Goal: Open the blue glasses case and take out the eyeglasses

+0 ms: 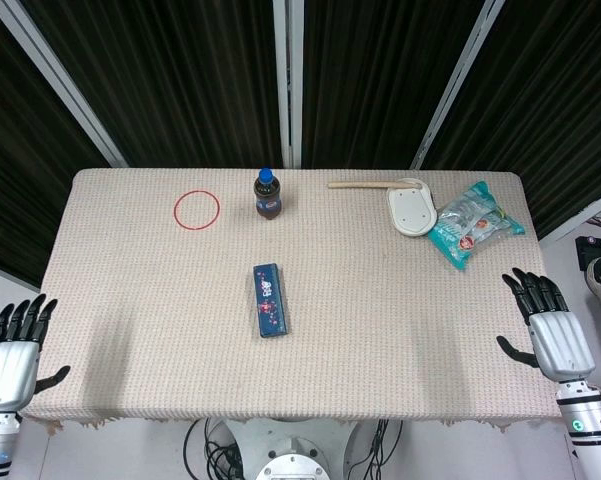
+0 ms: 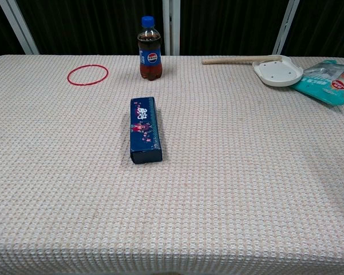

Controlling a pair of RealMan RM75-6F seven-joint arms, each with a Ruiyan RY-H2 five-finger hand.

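Observation:
The blue glasses case lies closed in the middle of the table, long side running front to back, with a flower print on its lid; the chest view shows the case the same way. No eyeglasses show. My left hand hovers at the table's front left corner, fingers spread, holding nothing. My right hand hovers at the front right edge, fingers also apart and empty. Both hands are far from the case and out of the chest view.
A cola bottle stands behind the case. A red ring lies at the back left. A white dish, a wooden stick and a teal snack bag lie at the back right. A beige woven cloth covers the table.

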